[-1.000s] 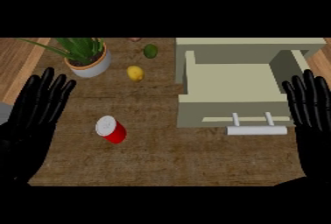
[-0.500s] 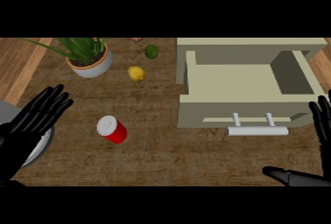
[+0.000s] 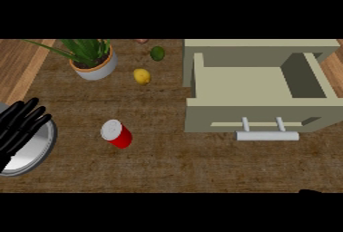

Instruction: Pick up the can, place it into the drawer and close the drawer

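The red can with a pale top stands upright on the brown counter, left of centre. Right of it, the beige drawer stands pulled open and holds nothing; its bar handle faces me. My left hand shows at the left edge with straight fingers, well apart from the can and holding nothing. Of my right hand only a small black tip shows at the lower right edge, far from the drawer handle.
A round metal dish sits at the left edge, partly under my left hand. At the back stand a potted plant, a lemon and a lime. Wooden floor shows beyond the counter's left edge.
Both hands have sunk toward the lower edge. The left one has slid down and left over the metal dish; the right one has almost left the view. Can and drawer have not moved.
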Available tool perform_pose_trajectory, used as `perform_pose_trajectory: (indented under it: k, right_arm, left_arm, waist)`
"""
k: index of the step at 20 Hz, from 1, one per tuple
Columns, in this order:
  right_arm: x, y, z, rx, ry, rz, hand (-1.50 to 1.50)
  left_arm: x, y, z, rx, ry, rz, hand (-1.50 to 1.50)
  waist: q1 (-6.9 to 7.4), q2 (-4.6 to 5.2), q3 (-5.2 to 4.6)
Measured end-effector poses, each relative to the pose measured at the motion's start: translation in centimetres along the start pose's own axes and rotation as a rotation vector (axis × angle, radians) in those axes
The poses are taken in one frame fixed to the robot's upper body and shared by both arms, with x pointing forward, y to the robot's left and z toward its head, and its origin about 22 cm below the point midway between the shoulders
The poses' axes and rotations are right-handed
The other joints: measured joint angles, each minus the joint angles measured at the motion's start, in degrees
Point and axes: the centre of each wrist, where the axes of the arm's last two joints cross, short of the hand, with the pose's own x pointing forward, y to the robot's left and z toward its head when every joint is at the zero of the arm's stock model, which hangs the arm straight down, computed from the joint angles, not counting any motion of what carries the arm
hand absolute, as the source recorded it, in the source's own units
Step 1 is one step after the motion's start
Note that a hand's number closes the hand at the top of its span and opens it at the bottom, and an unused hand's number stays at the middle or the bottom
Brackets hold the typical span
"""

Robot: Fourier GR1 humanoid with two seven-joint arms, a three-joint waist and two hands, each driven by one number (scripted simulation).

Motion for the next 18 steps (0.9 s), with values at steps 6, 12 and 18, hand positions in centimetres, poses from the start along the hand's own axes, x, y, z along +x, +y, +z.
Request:
perform_pose_trajectory:
  k: [6,12,18]
  right_arm:
    - [-0.1,-2.0,1.6,0.006,0.006,-0.005,-1.50]
    - [0.0,-3.2,2.9,0.008,0.002,-0.002,-1.50]
    - [0.5,-4.5,3.7,0.018,0.007,-0.009,-1.50]
  left_arm:
    - [0.8,2.0,-0.1,0.038,0.027,0.082,-1.50]
    - [-0.5,2.5,-0.2,0.051,0.066,0.201,-1.50]
    - [-0.7,1.2,-1.8,0.038,0.104,0.269,-1.50]
  waist:
    - [-0.21,0.01,0.00]
    - [-0.26,0.02,-0.01]
    - [-0.33,0.03,0.00]
